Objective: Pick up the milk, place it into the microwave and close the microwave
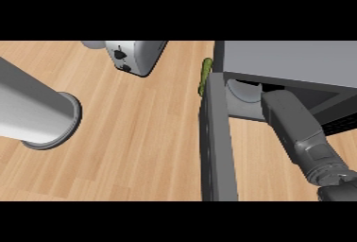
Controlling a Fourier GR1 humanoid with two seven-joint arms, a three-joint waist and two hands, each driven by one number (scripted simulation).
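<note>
Head view shows my right forearm [300, 132] reaching into the open microwave [286, 61], its door [217, 142] swung out toward me. My right robot hand is hidden inside, so I cannot tell its fingers, nor see the milk. A toaster [136, 56] stands on the worktop [140, 142] beside a grey cylinder [35, 113].

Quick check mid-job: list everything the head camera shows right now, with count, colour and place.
Counter: one, light wood, fills the view.
Microwave: one, grey, upper right, cavity open.
Microwave door: one, dark grey, swung open toward the view's lower edge, centre right.
Toaster: one, silver, top centre-left.
Cylinder: one, grey, flanged end, left edge.
Green item: one, behind the door's hinge end, mostly hidden.
Milk: not visible.
Right forearm: one, grey, reaching into the microwave; hand hidden.
Left hand: out of view.
</note>
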